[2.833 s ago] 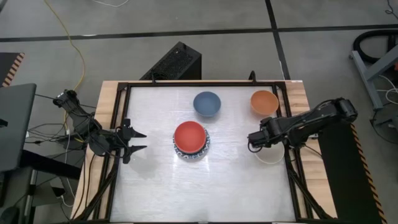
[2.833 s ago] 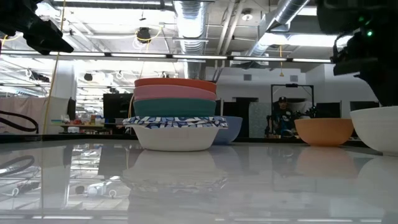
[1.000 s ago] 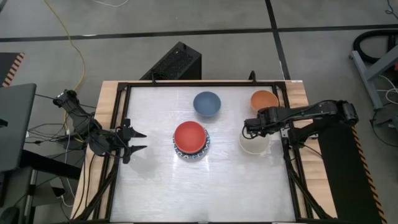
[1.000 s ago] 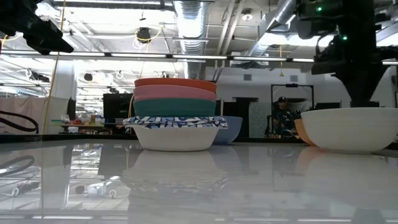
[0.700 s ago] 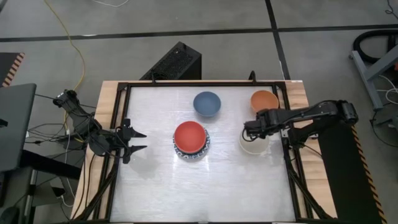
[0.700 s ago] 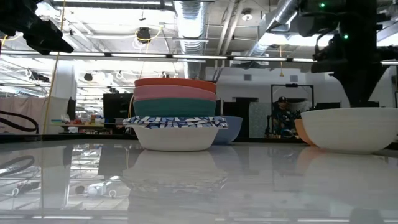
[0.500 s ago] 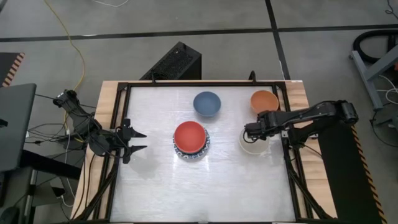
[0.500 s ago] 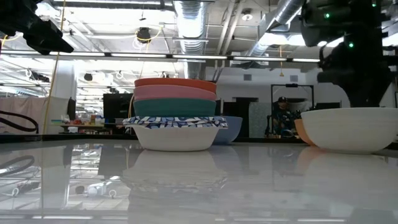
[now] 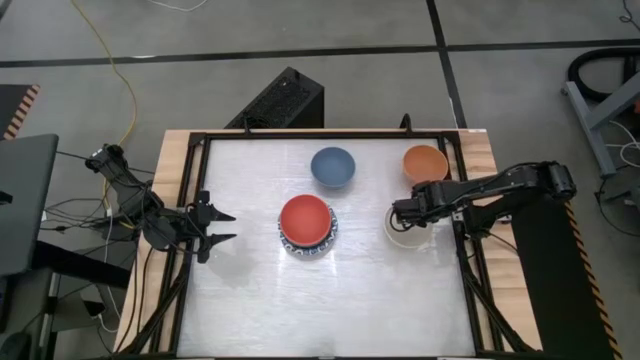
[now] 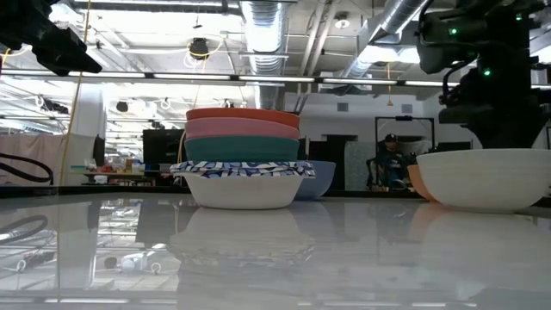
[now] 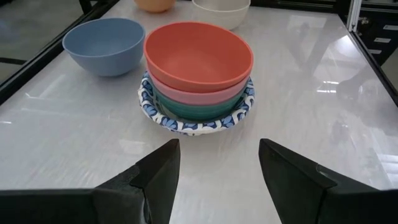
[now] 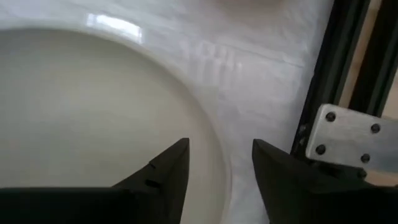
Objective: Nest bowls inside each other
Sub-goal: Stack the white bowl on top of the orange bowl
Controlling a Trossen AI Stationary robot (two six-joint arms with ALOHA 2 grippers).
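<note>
From above we see a white table (image 9: 330,290) with a stack of bowls (image 9: 306,223) near its middle, a red bowl on top and a blue-patterned rim showing beneath. A blue bowl (image 9: 332,167) sits farther back, and an orange bowl (image 9: 424,162) stands at the back right. Our right gripper (image 9: 403,214) hangs over a cream bowl (image 9: 405,234) just in front of the orange one, its fingers spread apart and not pinching the rim. Our left gripper (image 9: 222,227) waits at the left edge of the table, well apart from the stack, with its fingers spread wide. At table height we see the stack (image 10: 244,159) in order: a white patterned bowl at the bottom, then green, pink and red. The cream bowl (image 10: 482,178) rests on the table at the right, with the right arm dark above it. Through the left wrist camera we look between two open fingers (image 11: 160,171) at the stack (image 11: 198,78), with the blue bowl (image 11: 104,45) just beside it. Through the right wrist camera we see the cream bowl (image 12: 93,112) from close above, with both fingers (image 12: 166,167) parted on either side of its rim near the black frame (image 12: 323,87).
</note>
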